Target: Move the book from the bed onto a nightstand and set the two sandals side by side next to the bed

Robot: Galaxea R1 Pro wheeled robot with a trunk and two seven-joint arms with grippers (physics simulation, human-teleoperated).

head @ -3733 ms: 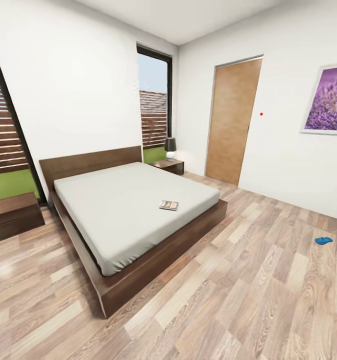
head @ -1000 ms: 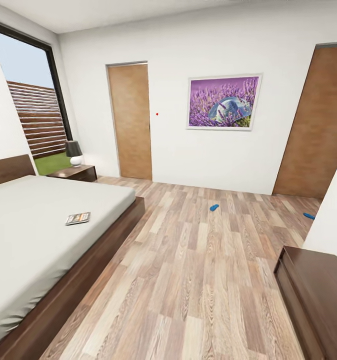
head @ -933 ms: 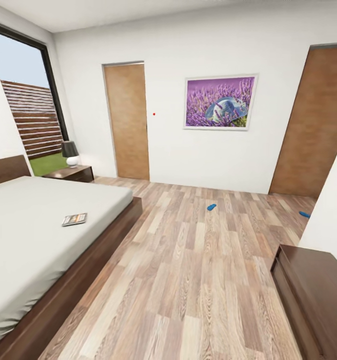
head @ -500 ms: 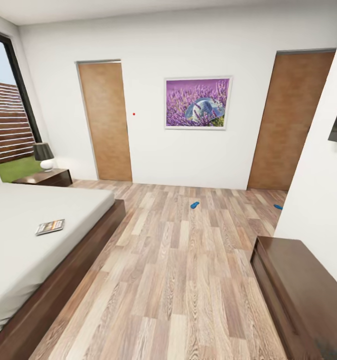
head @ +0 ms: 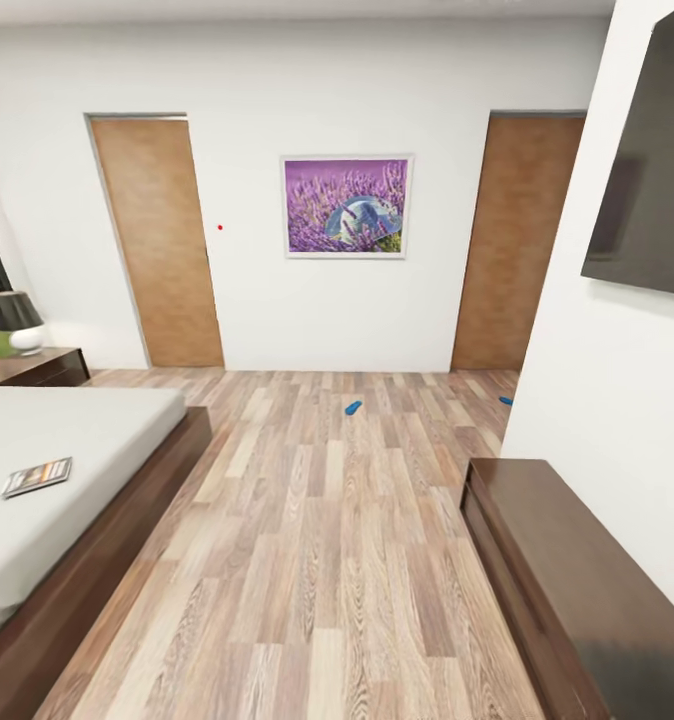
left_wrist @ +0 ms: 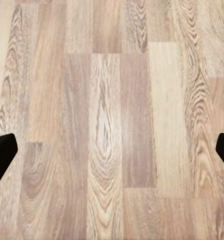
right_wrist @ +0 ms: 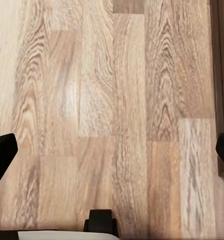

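Two sandals [head: 353,407] lie well apart on the floor [head: 327,560] far ahead, one centre, one [head: 505,401] right, the book [head: 37,476] resting on the bed [head: 97,440] to the left, both grippers [left_wrist: 112,155] [right_wrist: 112,155] spread open, empty.

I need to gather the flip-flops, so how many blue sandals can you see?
2: one sandal on the open floor below the picture, another sandal by the white wall's corner, partly hidden.

— Bed [head: 77,440]?
— Grey mattress, one book [head: 37,476] flat on it.
— Floor [head: 317,560]?
— Wood planks. Two blue sandals, well apart: one [head: 353,407] mid-room, one [head: 505,401] by the right wall.
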